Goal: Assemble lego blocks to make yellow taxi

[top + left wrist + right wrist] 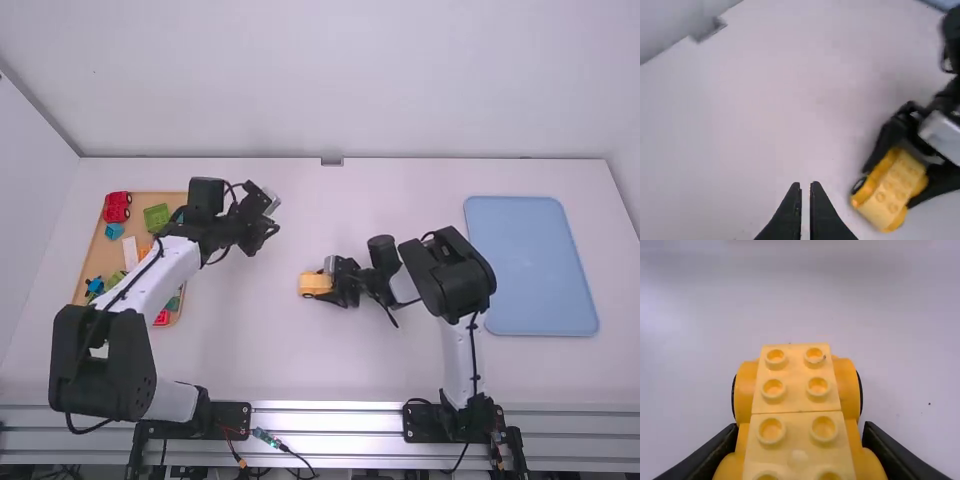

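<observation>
In the high view my right gripper point(333, 283) is low over the middle of the table, shut on the yellow car point(314, 284). The right wrist view has the yellow car point(797, 402), a wheeled base topped by two pale yellow studded blocks end to end, between the fingers of my right gripper point(801, 440). My left gripper point(270, 212) is up and to the left of the car, beside the tray. Its own view shows the left gripper point(805, 186) shut with nothing held, the yellow car point(890, 192) off to one side.
A tan tray point(88, 270) at the left holds a red car point(117, 207), a green block point(156, 218), blue pieces and other loose parts, partly under the left arm. A blue tray point(530, 265) lies at the right. A wall stands behind the table.
</observation>
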Motion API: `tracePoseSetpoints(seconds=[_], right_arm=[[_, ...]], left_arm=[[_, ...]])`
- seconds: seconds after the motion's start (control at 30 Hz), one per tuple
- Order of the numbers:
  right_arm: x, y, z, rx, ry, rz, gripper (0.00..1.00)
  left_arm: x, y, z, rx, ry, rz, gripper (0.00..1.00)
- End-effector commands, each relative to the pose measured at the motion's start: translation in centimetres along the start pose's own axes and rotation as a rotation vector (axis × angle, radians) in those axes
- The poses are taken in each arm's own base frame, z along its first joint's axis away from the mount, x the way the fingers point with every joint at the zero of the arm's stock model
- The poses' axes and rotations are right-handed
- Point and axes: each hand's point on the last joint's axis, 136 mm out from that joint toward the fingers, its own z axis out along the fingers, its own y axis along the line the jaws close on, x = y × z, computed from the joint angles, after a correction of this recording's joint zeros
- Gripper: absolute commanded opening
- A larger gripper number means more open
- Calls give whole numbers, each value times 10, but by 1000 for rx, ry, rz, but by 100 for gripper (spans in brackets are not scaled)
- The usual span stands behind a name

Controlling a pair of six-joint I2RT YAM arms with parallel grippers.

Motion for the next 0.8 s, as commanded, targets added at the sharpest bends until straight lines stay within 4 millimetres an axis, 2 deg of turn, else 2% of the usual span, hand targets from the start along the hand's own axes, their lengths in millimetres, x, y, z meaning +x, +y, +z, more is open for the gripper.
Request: tracePoseSetpoints(seconds=[0.0,0.07,0.1,0.13,0.23,0.27,0.4,0.5,0.7,0.77], right_arm=[[27,1,-3,44,89,37,64],[28,2,-4,44,89,38,67],[28,2,-4,44,89,38,68],[28,2,-4,44,89,38,69],[28,2,-4,44,89,38,76],[28,2,-4,45,90,39,84],[27,3,-4,44,87,36,98],[26,6,-7,47,90,38,99],[18,1,-29,148,159,30,99],[16,-2,-39,198,207,60,99]], left_arm=[[17,26,-2,-167,73,-198,49],[21,32,-3,-206,84,-247,68],[22,33,-3,-216,87,-254,81],[22,35,-4,-225,88,-260,99],[22,37,-5,-226,82,-261,99],[20,36,-4,-224,78,-258,99],[17,39,-5,-233,63,-254,99],[16,37,-3,-228,63,-248,99],[11,39,-4,-237,44,-240,99],[14,48,-7,-279,47,-266,99]])
